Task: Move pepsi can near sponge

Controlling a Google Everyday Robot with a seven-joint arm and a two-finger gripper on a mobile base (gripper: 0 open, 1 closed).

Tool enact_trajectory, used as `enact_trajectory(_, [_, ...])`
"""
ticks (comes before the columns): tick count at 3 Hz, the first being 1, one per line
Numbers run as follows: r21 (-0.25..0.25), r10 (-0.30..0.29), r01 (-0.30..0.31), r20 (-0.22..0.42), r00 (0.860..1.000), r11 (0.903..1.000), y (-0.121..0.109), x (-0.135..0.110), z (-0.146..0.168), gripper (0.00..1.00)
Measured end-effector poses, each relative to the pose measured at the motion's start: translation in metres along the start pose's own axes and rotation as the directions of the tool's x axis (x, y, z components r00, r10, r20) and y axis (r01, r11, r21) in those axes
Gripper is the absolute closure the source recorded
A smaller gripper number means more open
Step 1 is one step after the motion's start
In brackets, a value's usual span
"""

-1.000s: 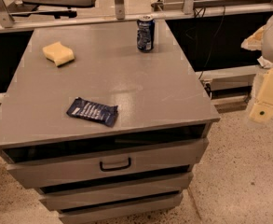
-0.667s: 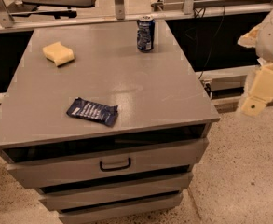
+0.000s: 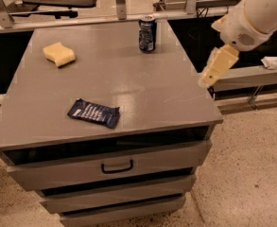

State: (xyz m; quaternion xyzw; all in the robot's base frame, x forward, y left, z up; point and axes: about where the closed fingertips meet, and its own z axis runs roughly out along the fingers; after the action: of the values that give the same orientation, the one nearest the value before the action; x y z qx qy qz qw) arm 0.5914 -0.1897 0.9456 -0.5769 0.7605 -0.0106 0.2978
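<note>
Approach stage, by the look of it, with the can untouched: pepsi can upright at the far edge of the grey bench, right of centre and short of the far right corner; sponge lying near the far left corner, well apart from the can. Just outside the right edge, about midway along it, gripper hanging in the air on a white arm, clear of the bench top and of the can; grip wide open and empty. Dark blue snack packet flat toward the near edge, left of centre, out of the likely path. Next move, judged from this layout: in over the right edge toward the far edge to bracket the can's sides, then a firm hold to prevent tipping, a lift, and a carry leftward to a spot just beside the sponge.
</note>
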Motion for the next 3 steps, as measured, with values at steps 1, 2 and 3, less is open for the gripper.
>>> enact_trajectory(1, [0.052, 0.017, -0.023, 0.115, 0.993, 0.9984, -0.049, -0.027, 0.042, 0.0])
enact_trajectory(2, [0.097, 0.066, -0.091, 0.233, 0.97, 0.9912, -0.09, -0.05, 0.071, 0.0])
enact_trajectory(3, [0.12, 0.127, -0.18, 0.358, 0.925, 0.9763, -0.123, -0.077, 0.095, 0.0])
